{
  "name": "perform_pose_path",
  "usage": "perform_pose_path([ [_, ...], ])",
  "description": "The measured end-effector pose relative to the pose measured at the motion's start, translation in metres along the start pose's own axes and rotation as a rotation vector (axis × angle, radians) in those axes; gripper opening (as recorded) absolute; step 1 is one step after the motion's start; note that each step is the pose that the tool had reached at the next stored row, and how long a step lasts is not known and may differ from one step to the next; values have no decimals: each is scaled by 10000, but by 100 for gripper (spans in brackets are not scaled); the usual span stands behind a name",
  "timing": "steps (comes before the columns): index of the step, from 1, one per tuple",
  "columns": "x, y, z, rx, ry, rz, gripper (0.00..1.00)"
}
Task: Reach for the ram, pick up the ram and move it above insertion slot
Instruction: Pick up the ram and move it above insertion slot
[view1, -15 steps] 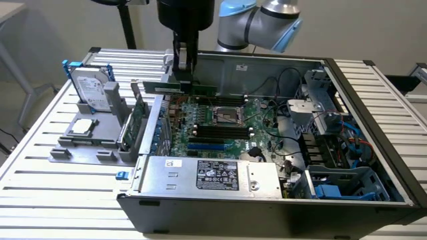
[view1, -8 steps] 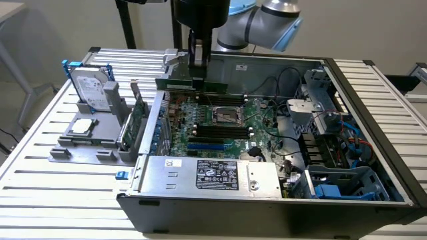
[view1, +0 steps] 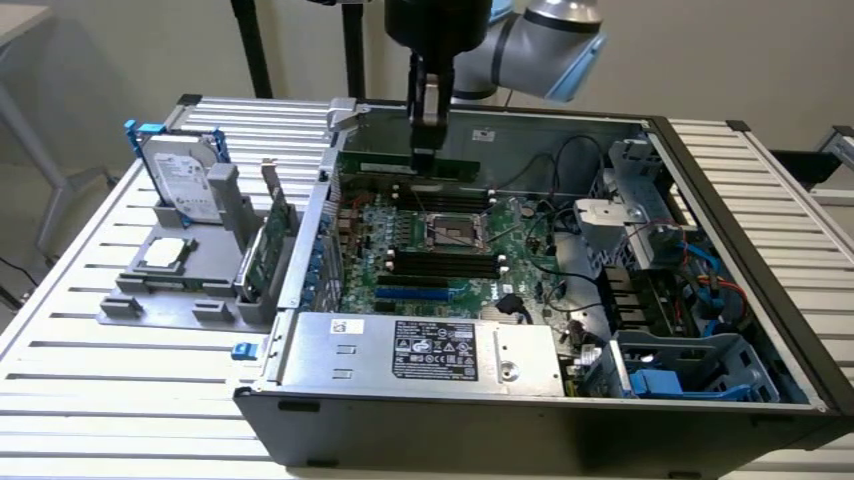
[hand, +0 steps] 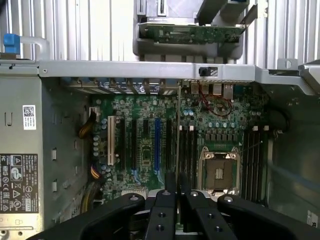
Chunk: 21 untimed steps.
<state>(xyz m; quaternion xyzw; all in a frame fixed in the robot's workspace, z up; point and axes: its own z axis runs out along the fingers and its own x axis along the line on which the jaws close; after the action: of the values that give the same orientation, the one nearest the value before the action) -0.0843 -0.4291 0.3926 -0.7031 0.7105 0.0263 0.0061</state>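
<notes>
My gripper (view1: 424, 152) hangs over the open computer case, shut on the ram (view1: 457, 166), a thin green stick held level above the motherboard. From the wrist camera the ram (hand: 178, 130) appears edge-on as a thin line running out from between the black fingers (hand: 165, 210) of the gripper (hand: 177, 197). It lies parallel to the long black insertion slots (hand: 189, 145) beside the CPU socket (hand: 219, 172), over or just beside the nearest one. In the exterior view these slots (view1: 441, 262) lie well below the stick.
A grey holder (view1: 160, 300) at the exterior view's left carries a hard drive (view1: 180, 180), a chip (view1: 167, 252) and a wider green card (view1: 274, 245). The power supply (view1: 427, 350) sits at the front, cables (view1: 694, 280) at the right. A blue slot (hand: 157, 145) lies nearby.
</notes>
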Motion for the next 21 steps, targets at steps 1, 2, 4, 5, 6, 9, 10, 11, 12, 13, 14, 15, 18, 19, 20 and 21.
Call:
perform_pose_path([
  [1,-14,-32,4,0,2,0,13],
  [2,-27,-64,9,-1,4,1,13],
  [4,-50,-134,20,0,5,1,13],
  [5,-61,-168,26,0,6,1,13],
  [6,-73,-197,33,0,8,0,13],
  [9,-116,-265,59,4,19,-3,13],
  [10,-131,-283,68,6,23,-4,13],
  [11,-145,-305,78,8,27,-6,13],
  [12,-160,-327,87,11,31,-7,13],
  [13,-173,-346,95,14,35,-9,13],
  [14,-183,-362,103,18,38,-10,13],
  [15,-190,-376,112,25,40,-12,13],
  [18,-206,-418,132,46,43,-20,13],
  [19,-210,-428,136,53,42,-27,13],
  [20,-210,-431,137,54,42,-31,13],
  [21,-210,-434,137,55,43,-34,13],
])
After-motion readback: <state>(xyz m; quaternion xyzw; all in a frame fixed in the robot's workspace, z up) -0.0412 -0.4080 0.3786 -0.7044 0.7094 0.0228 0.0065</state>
